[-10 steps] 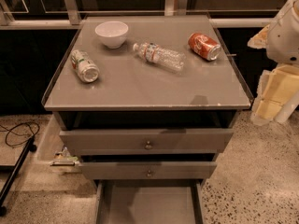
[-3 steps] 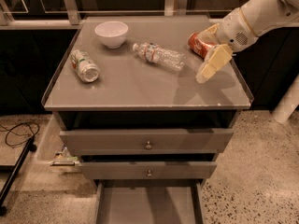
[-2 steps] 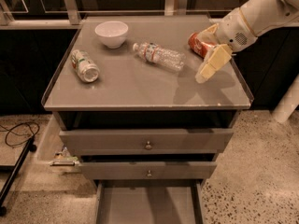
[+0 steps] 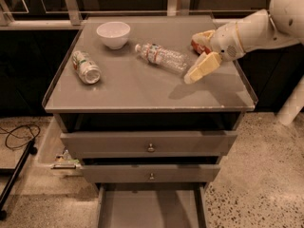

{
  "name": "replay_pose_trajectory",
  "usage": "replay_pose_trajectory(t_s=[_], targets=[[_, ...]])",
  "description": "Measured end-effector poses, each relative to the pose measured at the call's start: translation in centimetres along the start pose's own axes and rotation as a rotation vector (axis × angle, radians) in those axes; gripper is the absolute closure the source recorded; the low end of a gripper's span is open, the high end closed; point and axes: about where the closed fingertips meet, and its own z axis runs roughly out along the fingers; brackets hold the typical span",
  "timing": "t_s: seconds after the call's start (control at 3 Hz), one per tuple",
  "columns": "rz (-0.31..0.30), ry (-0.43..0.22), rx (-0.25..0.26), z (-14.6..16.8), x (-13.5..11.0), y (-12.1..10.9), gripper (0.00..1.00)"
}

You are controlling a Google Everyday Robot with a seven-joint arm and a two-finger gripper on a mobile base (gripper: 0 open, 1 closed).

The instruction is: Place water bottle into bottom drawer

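Note:
The water bottle [image 4: 161,57] lies on its side on the cabinet top [image 4: 133,89], cap pointing to the back left, with a red-blue-white label. My gripper [image 4: 197,70] hangs just right of the bottle's base, low over the top, and holds nothing that I can see. The bottom drawer [image 4: 149,208] is pulled out at the bottom edge of the view, and its flat grey floor shows.
A green-white can [image 4: 85,66] lies at the left of the cabinet top. A white bowl [image 4: 113,33] stands at the back left. An orange-red soda can [image 4: 202,38] lies behind my arm, partly hidden. The two upper drawers [image 4: 149,144] have small knobs. A cable lies on the floor at the left.
My arm came in from the right over the cabinet top, and the gripper has moved left to just beside the water bottle's base. The bottle, cans and bowl have not moved.

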Motion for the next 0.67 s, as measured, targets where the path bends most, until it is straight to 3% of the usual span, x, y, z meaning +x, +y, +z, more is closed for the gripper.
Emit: replay_pose_trajectory(t_s=[0.33,0.67], targets=[[0.036,-0.15,0.084,1.8,0.3,-1.8,0.0],[0.052,-0.22,0.138,2.8,0.3,-3.3,0.0]])
